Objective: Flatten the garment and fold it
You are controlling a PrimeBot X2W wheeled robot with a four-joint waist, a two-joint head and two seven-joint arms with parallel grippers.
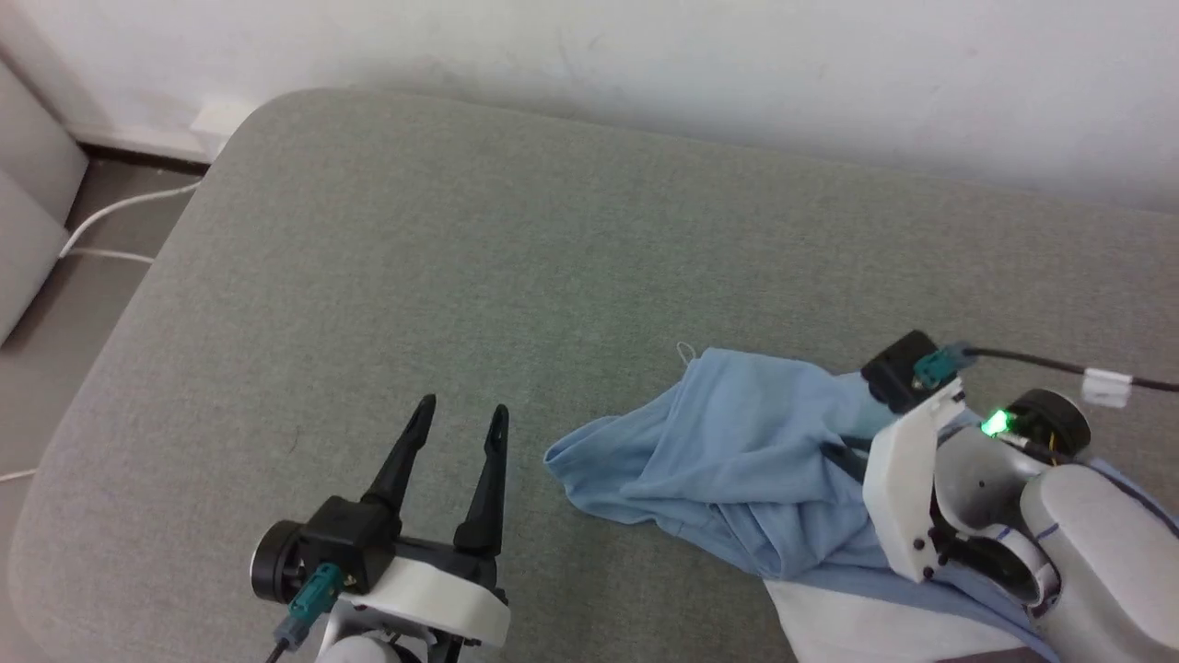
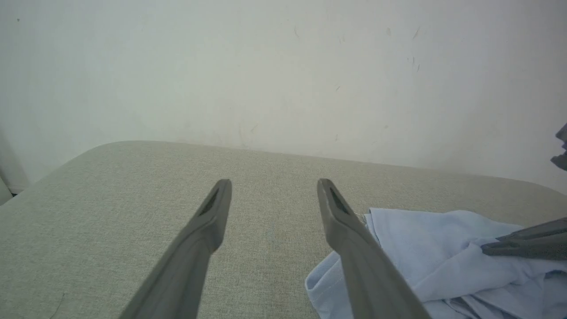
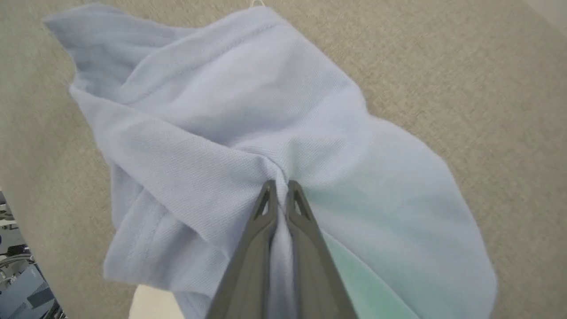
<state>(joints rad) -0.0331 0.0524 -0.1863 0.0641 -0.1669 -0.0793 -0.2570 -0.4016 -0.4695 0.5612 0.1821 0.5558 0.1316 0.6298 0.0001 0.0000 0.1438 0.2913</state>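
A light blue shirt (image 1: 728, 460) lies crumpled on a grey-green cushion (image 1: 461, 230), toward its near right corner, with loose folds bunched up rather than spread flat. The right gripper (image 3: 279, 182) comes in from the right edge, its jaws pressed together on a raised ridge of the shirt's cloth, which puckers and fans away from the fingertips. A green light (image 1: 995, 424) glows on that wrist (it tints the cloth beside the fingers in the right wrist view). The left gripper (image 1: 462, 407) sits near the cushion's front edge, just left of the shirt and apart from it, with its jaws spread and nothing between them. A white piece (image 1: 866, 626) shows under the shirt at the near edge; whether it belongs to the shirt cannot be told. Beyond the cushion's far edge stands a pale wall (image 1: 737, 74).
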